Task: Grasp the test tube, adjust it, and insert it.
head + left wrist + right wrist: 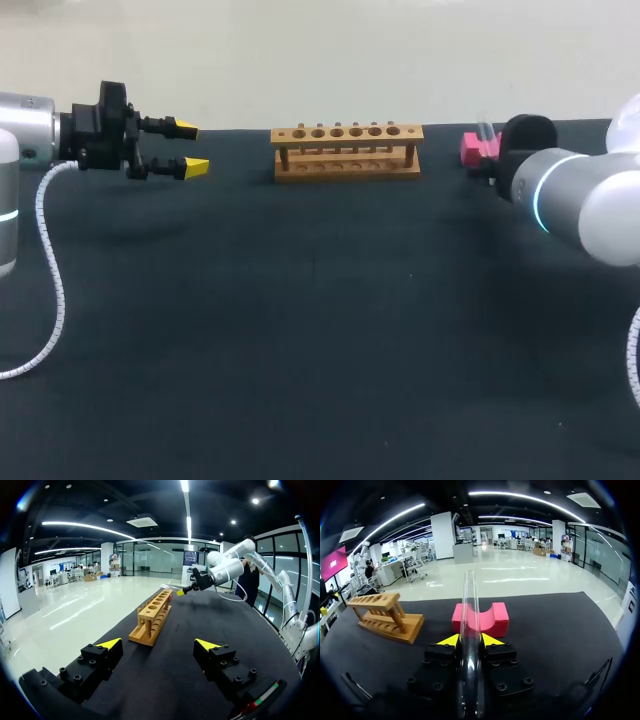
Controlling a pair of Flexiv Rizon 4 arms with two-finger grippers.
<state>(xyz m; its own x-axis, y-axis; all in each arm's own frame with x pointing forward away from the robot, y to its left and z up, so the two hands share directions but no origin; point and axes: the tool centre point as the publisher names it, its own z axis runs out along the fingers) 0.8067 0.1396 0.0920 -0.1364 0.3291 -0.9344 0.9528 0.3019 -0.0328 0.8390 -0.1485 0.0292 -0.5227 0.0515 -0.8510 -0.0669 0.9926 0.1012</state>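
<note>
The table [300,380] is the widest thing, covered in a dark, matte cloth with fine pale specks. The left arm [30,130], silver and white with a black wrist and a white coiled cable [52,290] hanging from it, comes in from the side and hangs level above the table's far left part. The right arm [580,195], pale grey with a glowing blue ring, reaches in from the opposite side towards the far right corner. Between them, near the far edge, stands the rack [347,152], made of light brown wood: a flat base, thin round posts and a top bar with six round holes in one row, all standing open. To the right of the rack, well apart from it, sits a bright pink foam block [472,148] with a rounded groove cut across its top. The test tube [469,610] is clear glass, long and slim; it runs straight out ahead of the right jaws, above the block's groove, though I cannot tell whether it touches the foam. The right jaws are narrow, both yellow tips pressed against the test tube from two sides. The left jaws are spread wide, holding nothing, pointing towards the rack
</note>
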